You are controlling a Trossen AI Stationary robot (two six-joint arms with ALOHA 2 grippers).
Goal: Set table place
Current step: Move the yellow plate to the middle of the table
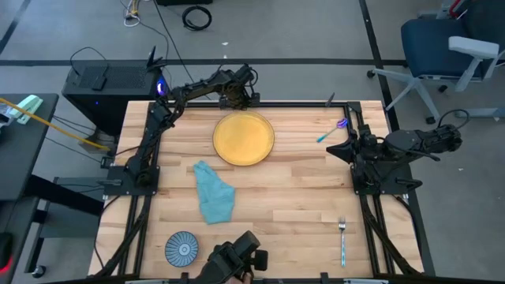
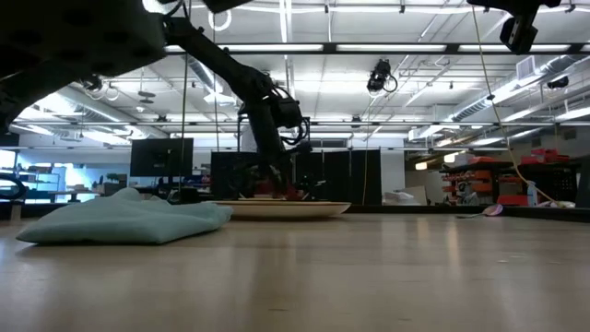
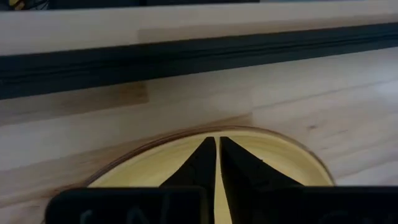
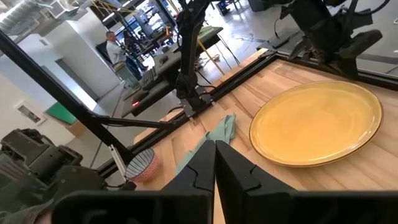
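A yellow plate (image 1: 243, 139) lies flat on the wooden table (image 1: 300, 197) near its far edge. It also shows in the left wrist view (image 3: 280, 162) and the right wrist view (image 4: 314, 121). My left gripper (image 1: 237, 99) is shut and points down over the plate's far part (image 3: 214, 142). In the low view it stands at the plate (image 2: 273, 189). My right gripper (image 1: 341, 148) is shut and empty at the table's right side (image 4: 215, 144), level with the plate. My left gripper's shut fingertips (image 3: 205, 149) stand over the plate's inner surface near its far rim (image 3: 186, 134), coming from above. I cannot tell whether they touch the plate.
A teal cloth (image 1: 215, 193) lies crumpled left of centre. A blue patterned bowl (image 1: 182, 248) stands near the front left. A blue-handled fork (image 1: 342, 239) lies at the front right, and a purple and blue spoon (image 1: 332, 131) at the far right. A person (image 4: 114, 42) shows in the room beyond.
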